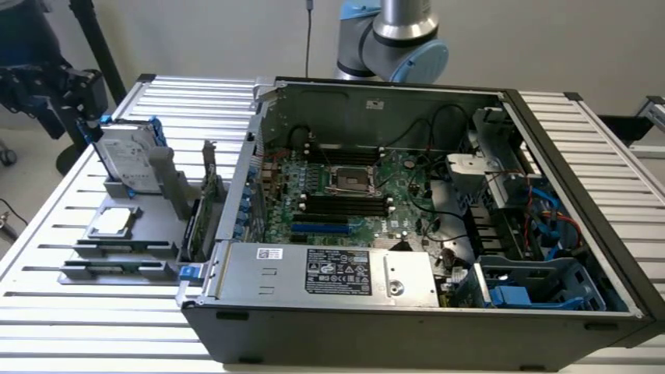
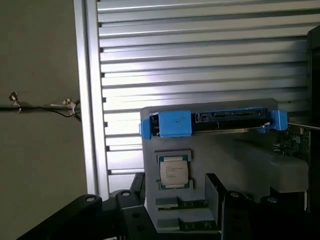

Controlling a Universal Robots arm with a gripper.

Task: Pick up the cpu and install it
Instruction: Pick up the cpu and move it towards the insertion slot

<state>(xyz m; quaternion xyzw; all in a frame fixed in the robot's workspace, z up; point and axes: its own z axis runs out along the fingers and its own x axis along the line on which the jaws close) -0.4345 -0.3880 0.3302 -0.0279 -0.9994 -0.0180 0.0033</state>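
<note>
Exterior view: the cpu (image 1: 112, 223) lies flat in a grey holder (image 1: 161, 183) on the bench (image 1: 62, 312), at the exterior view's left of the open computer case (image 1: 311, 331). Wrist view: your end effector (image 2: 175, 177) is spread apart and empty, with the cpu (image 2: 174, 171) showing between its fingers (image 2: 215, 192).

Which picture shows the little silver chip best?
The wrist view: the cpu faces the camera, its silver top and print plain. The exterior view shows the cpu small, on the grey holder at that view's left.
</note>
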